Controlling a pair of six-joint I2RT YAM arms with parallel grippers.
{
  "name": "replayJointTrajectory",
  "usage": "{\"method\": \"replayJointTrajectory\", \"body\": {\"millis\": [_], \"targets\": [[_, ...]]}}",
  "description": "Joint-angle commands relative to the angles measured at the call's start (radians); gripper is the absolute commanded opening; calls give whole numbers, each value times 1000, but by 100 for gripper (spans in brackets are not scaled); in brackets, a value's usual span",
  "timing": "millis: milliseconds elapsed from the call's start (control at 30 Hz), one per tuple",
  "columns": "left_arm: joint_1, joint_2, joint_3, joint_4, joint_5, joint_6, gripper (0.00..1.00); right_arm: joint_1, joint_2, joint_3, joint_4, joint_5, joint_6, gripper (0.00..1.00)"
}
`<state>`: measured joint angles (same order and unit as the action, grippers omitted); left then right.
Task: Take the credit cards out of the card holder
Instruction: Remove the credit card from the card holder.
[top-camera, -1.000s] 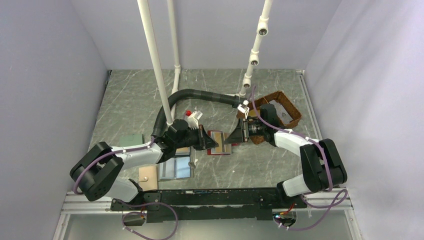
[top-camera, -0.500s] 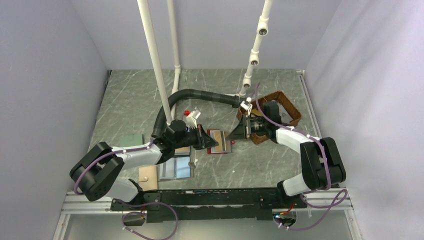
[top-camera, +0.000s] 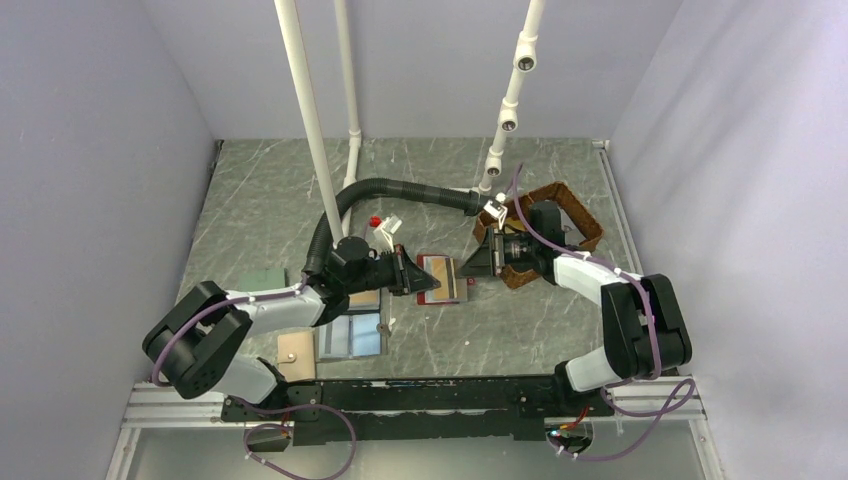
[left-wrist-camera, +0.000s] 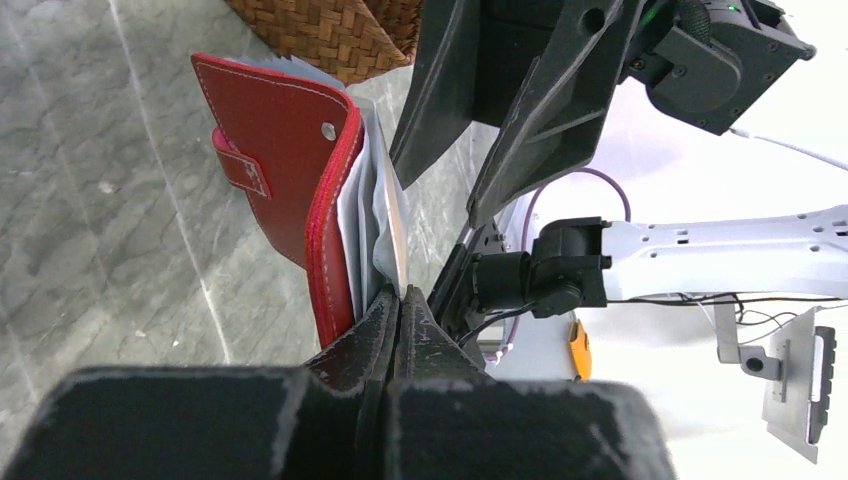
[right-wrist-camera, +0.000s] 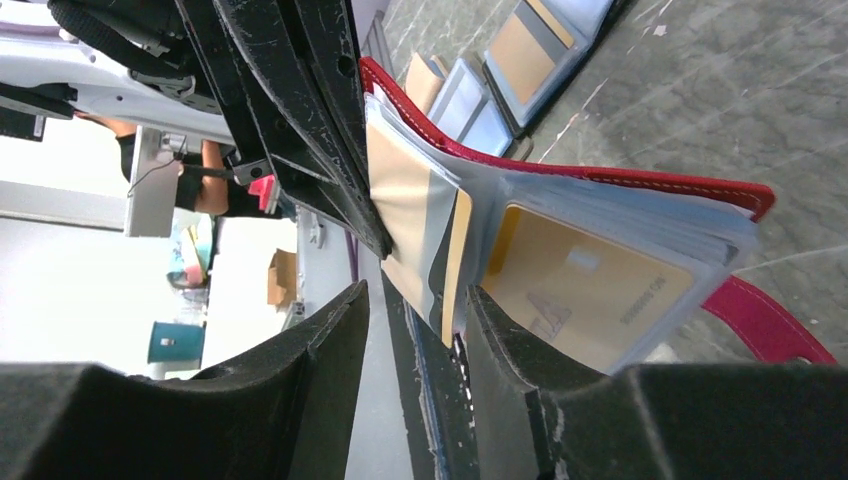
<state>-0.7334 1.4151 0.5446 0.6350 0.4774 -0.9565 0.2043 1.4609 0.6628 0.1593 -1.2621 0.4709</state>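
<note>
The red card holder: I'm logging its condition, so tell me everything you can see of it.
The card holder is a red bifold, leather-looking with pale stitching, a snap stud and a strap tab. It is spread open, its clear sleeves fanned out with tan cards inside. The left hand is shut on one edge. The open right hand straddles a protruding card.

from above, the left gripper (top-camera: 430, 287) covers the left edge of the card holder (top-camera: 447, 278), and the left arm (top-camera: 275, 305) hides the far part of a blue wallet (top-camera: 352, 337). print on the tan-orange card (right-wrist-camera: 585, 285) is too blurred to read.
</note>
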Motion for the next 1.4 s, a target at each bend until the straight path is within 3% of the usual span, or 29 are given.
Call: {"method": "replayJointTrajectory", "body": {"millis": [0,233,400,500,533,700,1033,1367], "targets": [[2,23,38,191,57,-37,0,13,7,9,42,-17,22,43],[2,29,29,220,52,-50,0,23,12,-4,115,-46,90,39],[4,30,25,233,46,-57,0,24,38,6,156,-74,131,19],[10,30,20,220,38,-70,5,24,39,8,157,-86,132,1],[14,31,14,218,38,-79,7,24,36,7,160,-87,132,0],[48,38,-33,259,47,-143,15,24,19,3,133,-75,106,0],[84,32,-86,329,81,-175,0,23,62,18,71,-65,44,0],[95,-6,-140,272,50,-157,0,23,70,28,21,-46,-1,0]]}}
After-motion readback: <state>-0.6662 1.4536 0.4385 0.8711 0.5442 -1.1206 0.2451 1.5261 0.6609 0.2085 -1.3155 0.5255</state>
